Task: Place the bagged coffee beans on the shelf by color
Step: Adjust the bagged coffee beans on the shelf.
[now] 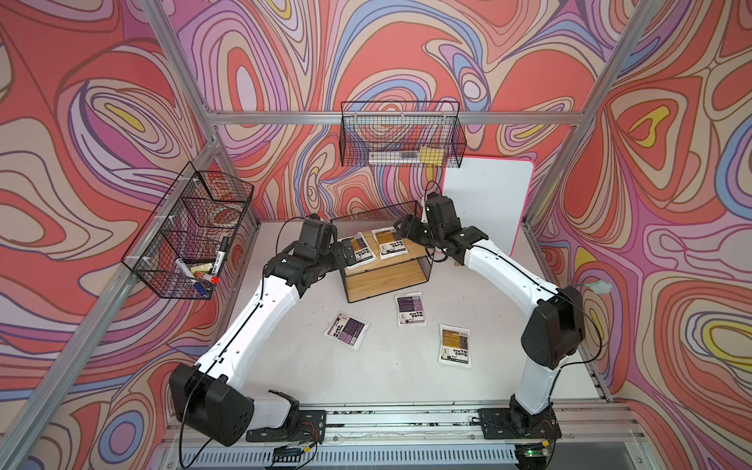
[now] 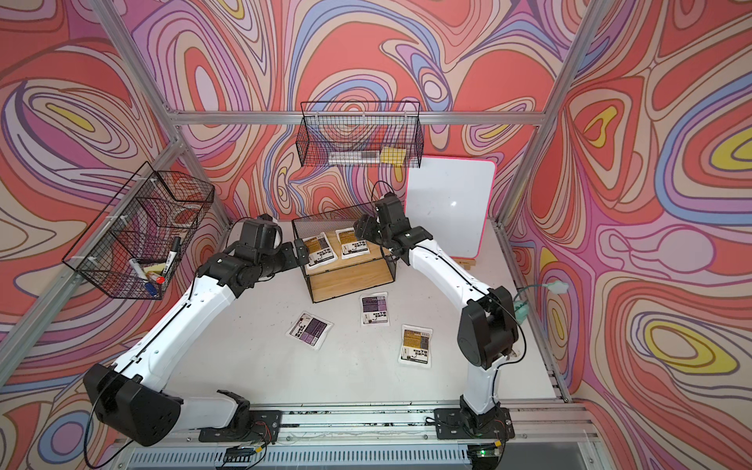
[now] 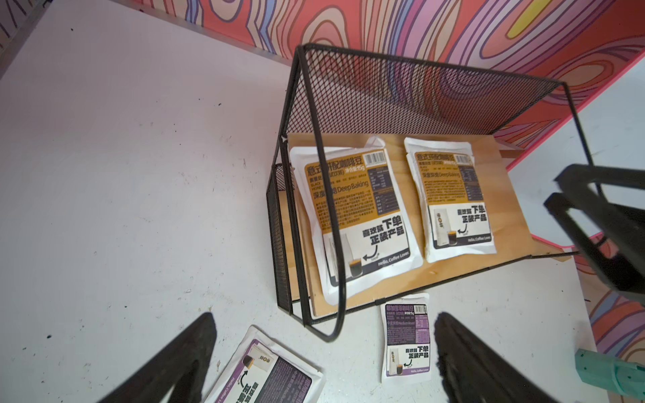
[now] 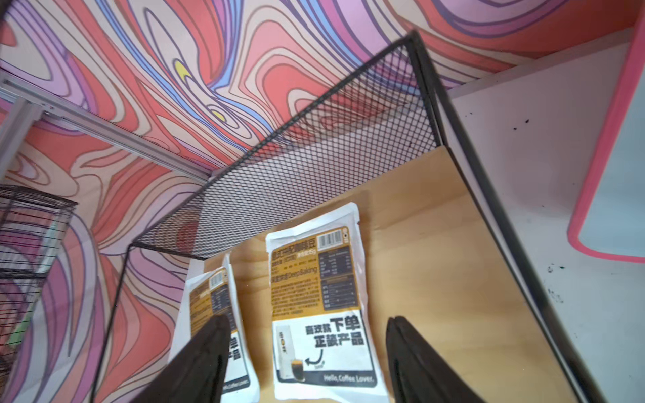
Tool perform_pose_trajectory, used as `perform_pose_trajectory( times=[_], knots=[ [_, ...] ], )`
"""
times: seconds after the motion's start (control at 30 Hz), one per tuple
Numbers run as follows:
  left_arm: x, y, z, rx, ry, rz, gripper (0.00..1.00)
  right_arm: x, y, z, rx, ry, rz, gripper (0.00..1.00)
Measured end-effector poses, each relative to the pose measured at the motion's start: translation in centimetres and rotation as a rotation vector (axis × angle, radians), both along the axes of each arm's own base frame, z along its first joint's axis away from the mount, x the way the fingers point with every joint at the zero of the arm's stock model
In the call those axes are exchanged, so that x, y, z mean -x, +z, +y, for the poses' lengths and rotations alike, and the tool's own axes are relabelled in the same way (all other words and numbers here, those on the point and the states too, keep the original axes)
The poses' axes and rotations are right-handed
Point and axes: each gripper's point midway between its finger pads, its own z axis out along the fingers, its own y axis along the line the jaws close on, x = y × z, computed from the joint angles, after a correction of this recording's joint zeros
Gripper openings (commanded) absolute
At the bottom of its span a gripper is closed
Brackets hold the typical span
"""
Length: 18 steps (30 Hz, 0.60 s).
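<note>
The shelf (image 1: 409,257) stands mid-table, and two yellow-labelled bagged coffee beans (image 1: 360,251) (image 1: 391,243) lie side by side on its top board. My right gripper (image 4: 307,318) hovers open just above the right-hand one (image 4: 319,307), holding nothing. My left gripper (image 3: 324,317) is open and empty at the shelf's left end (image 1: 346,248). In front of the shelf, two purple-labelled bags (image 1: 346,329) (image 1: 410,309) and one yellow-labelled bag (image 1: 455,346) lie flat on the table. The lower board (image 1: 386,280) has nothing on it.
A pink-edged whiteboard (image 1: 486,199) leans at the back right, close behind my right wrist. One black wire basket (image 1: 191,236) with markers hangs on the left wall. Another basket (image 1: 401,136) hangs on the back wall.
</note>
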Motion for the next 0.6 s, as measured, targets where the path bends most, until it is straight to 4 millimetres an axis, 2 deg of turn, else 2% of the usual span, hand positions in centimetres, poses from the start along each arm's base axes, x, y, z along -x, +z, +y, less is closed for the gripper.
perform_pose_trajectory(
  times=[0.1,0.27,0.4,0.6],
  knots=[
    [-0.7,0.4,0.3,-0.003,0.007,-0.007,0.99,-0.2,-2.2,0.2,0.033,0.008,0.039,0.72],
    [-1.8,-0.1,0.5,-0.009,0.008,0.004,0.99,-0.4,-4.0,0.6,0.052,0.025,0.072,0.72],
    [-2.1,-0.8,0.4,-0.005,0.002,0.023,0.99,-0.7,-4.0,1.1,0.046,0.037,0.071,0.72],
    [-2.2,-0.8,0.2,0.001,-0.004,0.024,0.99,-1.2,-4.1,1.8,0.031,0.055,0.072,0.72]
  ],
)
